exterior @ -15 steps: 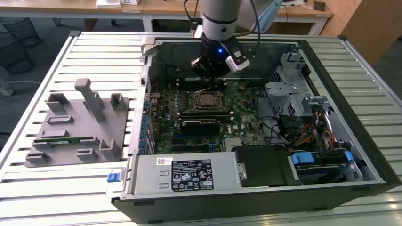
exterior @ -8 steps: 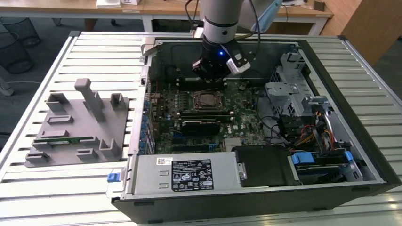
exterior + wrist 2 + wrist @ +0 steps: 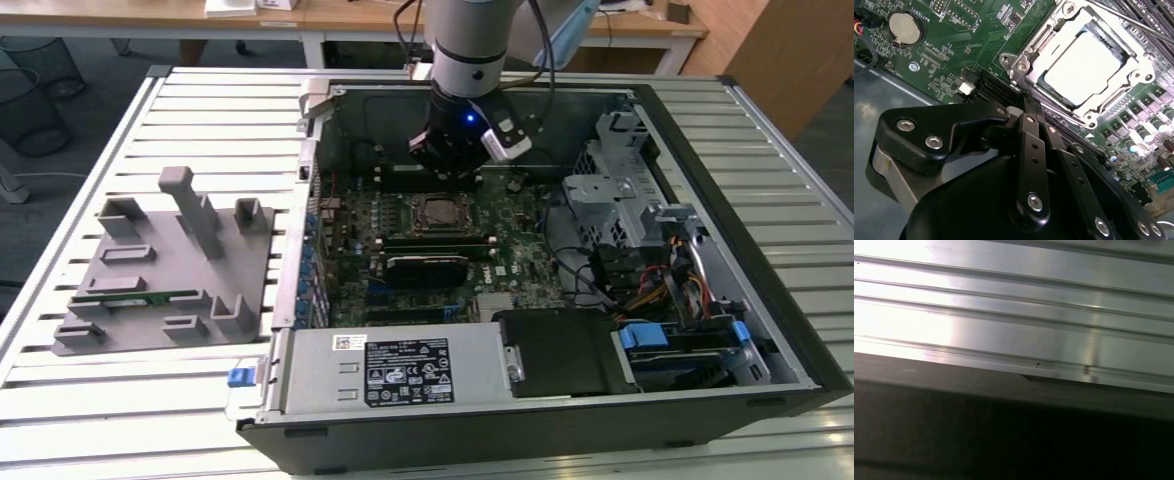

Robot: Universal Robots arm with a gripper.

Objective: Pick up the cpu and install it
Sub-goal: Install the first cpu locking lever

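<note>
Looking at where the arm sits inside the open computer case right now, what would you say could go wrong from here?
The cpu already lies in its socket frame, so a careless pass by the gripper could knock it askew. The gripper hangs close above the motherboard and might scrape small components. The case wall stands close to the arm, so a sideways move may clip it.

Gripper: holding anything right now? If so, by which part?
Nothing visibly held. The cpu already sits in the motherboard socket, apart from the gripper, which hangs above the board inside the open computer case.

Even daylight outside; glare whitens the cpu [image 3: 1081,65]; first wrist view half dark, perhaps blurred.
</note>
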